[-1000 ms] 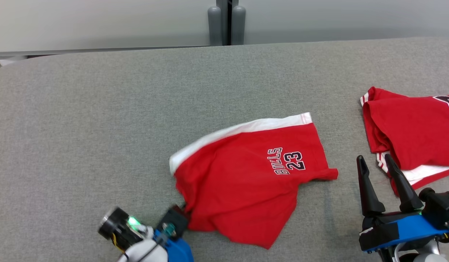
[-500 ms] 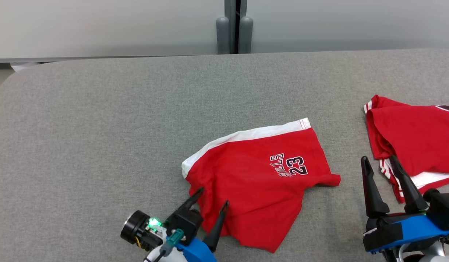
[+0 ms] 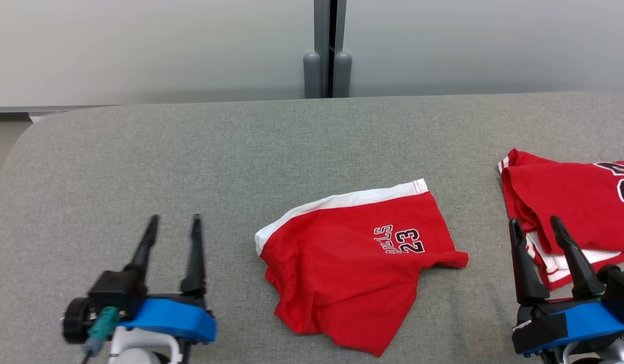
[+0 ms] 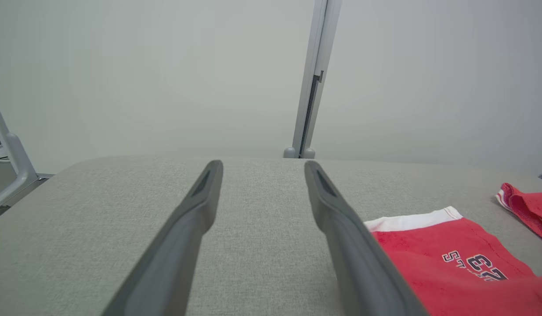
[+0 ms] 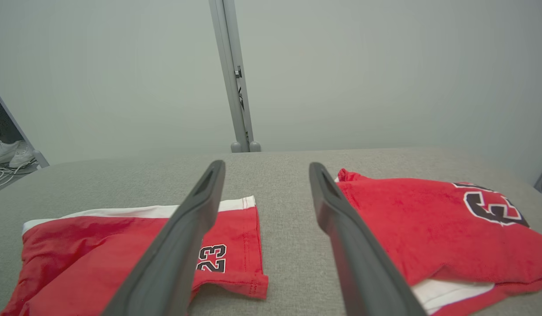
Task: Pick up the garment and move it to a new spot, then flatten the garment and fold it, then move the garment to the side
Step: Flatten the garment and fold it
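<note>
Shorts lie rumpled on the bench, unheld; left gripper and right gripper sit either side, both wide, apparently poised to flatten them.

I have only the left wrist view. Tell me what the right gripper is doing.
Observer: The right gripper is open and empty, aimed at the bare strip between the red shorts and a second red garment.
Operator: Describe that second garment. I get just a corner.
Observer: It bears large black numerals, and white fabric shows at its near edge.
Operator: Now give me the shorts' near side.
Observer: Rumpled, not flat: the near hem tapers to a point toward the robot.
</note>
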Tool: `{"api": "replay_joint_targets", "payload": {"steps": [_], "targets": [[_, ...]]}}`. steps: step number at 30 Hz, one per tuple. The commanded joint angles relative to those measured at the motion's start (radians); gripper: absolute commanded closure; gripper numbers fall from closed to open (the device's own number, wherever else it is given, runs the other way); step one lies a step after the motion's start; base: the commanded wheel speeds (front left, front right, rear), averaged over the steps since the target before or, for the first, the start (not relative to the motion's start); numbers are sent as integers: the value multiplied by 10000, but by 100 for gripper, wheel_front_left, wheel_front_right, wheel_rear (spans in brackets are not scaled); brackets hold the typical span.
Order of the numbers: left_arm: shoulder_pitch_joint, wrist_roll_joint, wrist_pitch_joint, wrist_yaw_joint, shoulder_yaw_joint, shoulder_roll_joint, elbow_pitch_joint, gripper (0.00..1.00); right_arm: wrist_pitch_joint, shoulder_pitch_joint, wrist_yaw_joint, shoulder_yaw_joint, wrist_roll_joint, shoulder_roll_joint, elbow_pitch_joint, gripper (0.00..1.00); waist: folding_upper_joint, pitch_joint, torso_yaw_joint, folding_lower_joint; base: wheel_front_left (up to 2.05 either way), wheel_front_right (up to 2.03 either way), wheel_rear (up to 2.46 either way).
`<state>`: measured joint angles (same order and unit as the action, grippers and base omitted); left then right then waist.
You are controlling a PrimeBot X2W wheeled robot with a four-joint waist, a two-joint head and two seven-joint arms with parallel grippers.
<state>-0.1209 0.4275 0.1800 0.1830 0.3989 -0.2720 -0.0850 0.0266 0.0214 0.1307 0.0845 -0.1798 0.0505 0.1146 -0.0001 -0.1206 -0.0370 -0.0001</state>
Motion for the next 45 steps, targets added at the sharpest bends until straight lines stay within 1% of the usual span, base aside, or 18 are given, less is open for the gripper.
{"api": "replay_joint_targets", "payload": {"steps": [1,5,9,11,25,31,33,35,39,42,45], "targets": [[128,159,157,53,-241,-106,58,0,-64,133,1,43,31,6,82,0,1,41,6,1,0,0,0],[393,432,321,11,-790,-532,22,0,-156,219,1,123,92,6,244,0,1,122,7,1,0,0,0],[512,381,399,-60,-881,-793,112,0,-274,286,1,119,155,6,353,0,1,178,2,1,0,0,0],[530,312,410,-22,-869,-900,133,0,-329,317,1,111,168,6,389,0,1,211,10,1,0,0,0],[563,342,243,16,-691,-974,105,0,-515,437,1,99,19,6,432,0,1,379,39,1,0,0,0],[279,312,55,-89,-548,-1032,155,0,-510,427,1,118,-47,6,466,0,1,315,37,1,0,0,0],[52,372,-148,-247,-422,-1029,188,0,-508,418,1,110,-49,6,500,0,1,254,28,1,0,0,0],[-289,428,-494,-508,-205,-1004,188,0,-511,381,1,91,-51,6,523,0,1,166,13,1,0,0,0],[-911,918,-1586,-1244,326,-800,-154,0,-518,222,1,-48,-26,6,486,0,1,-10,102,1,0,0,0],[-1239,1397,-2363,-1763,665,-599,-714,0,-471,150,1,-105,-93,5,403,0,1,-141,223,1,0,0,0],[-1467,1780,-2854,-2155,893,-400,-1284,0,-419,73,1,-155,-123,5,322,0,1,-296,352,1,0,0,0]]}}
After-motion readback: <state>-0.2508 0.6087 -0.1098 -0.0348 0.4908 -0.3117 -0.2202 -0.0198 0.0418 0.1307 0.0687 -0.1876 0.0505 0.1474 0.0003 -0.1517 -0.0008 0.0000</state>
